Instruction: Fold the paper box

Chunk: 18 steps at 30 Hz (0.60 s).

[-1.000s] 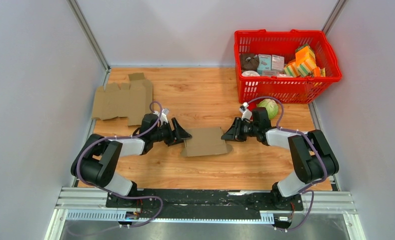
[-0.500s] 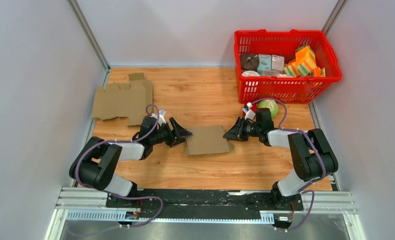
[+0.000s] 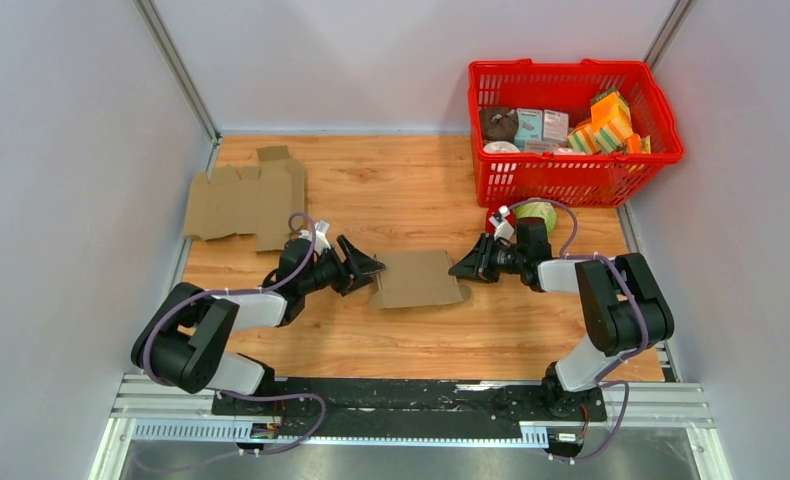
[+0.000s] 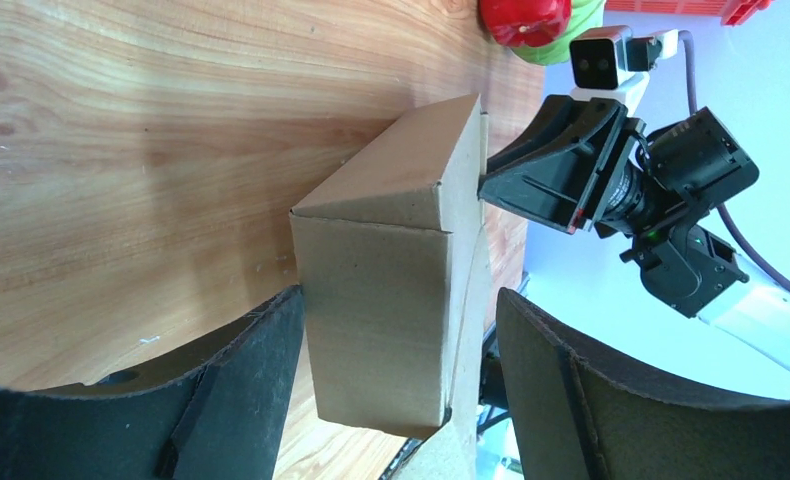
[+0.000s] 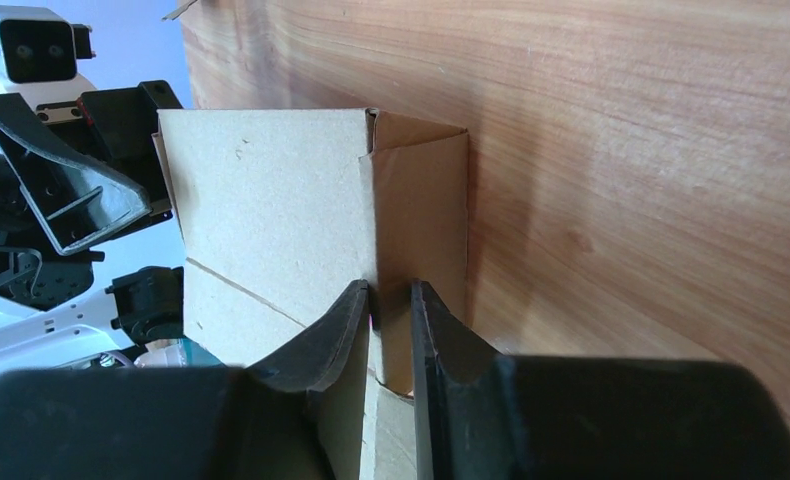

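A brown, partly folded paper box [image 3: 417,279] lies on the wooden table between the two arms. My left gripper [image 3: 368,267] is open at its left end. In the left wrist view the box end [image 4: 381,300] sits between the spread fingers [image 4: 236,400], close to the left one. My right gripper [image 3: 461,270] is at the box's right end. In the right wrist view its jaws [image 5: 391,320] are pinched on a side flap [image 5: 421,220] of the box [image 5: 271,200].
A flat unfolded cardboard blank [image 3: 246,200] lies at the back left. A red basket [image 3: 571,175] of groceries stands at the back right. A green cabbage [image 3: 539,213] and a red item [image 3: 495,217] lie in front of it, just behind my right arm.
The box and both grippers have shifted slightly to the right. The right gripper has stayed pinched on the flap and the left has stayed open.
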{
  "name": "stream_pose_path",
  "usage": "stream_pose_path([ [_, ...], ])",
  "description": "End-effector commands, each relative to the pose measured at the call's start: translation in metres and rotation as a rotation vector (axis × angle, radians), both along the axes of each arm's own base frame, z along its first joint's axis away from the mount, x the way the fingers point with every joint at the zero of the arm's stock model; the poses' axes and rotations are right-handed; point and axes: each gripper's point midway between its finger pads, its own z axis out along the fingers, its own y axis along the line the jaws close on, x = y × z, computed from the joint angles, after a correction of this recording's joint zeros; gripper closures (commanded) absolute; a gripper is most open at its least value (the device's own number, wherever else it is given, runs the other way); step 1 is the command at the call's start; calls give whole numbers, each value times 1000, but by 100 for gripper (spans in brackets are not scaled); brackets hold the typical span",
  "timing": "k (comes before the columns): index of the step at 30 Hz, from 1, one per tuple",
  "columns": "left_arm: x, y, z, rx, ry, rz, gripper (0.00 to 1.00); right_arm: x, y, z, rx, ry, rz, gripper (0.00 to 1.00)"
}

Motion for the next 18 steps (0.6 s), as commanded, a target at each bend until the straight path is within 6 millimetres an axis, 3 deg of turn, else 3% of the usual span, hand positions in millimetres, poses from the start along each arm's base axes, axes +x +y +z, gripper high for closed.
stream_pose_path([
  [1, -3, 0, 0, 12, -5, 2, 22, -8, -24, -49, -153, 100, -92, 78],
  [5, -6, -3, -2, 9, 12, 8, 21, -7, -27, -51, -159, 103, -102, 78],
  [12, -11, 12, 0, 91, -3, 49, 21, -7, -27, -51, -152, 105, -103, 78],
  [18, -10, -12, 5, 26, 8, -9, 21, -7, -25, -49, -139, 100, -98, 78],
])
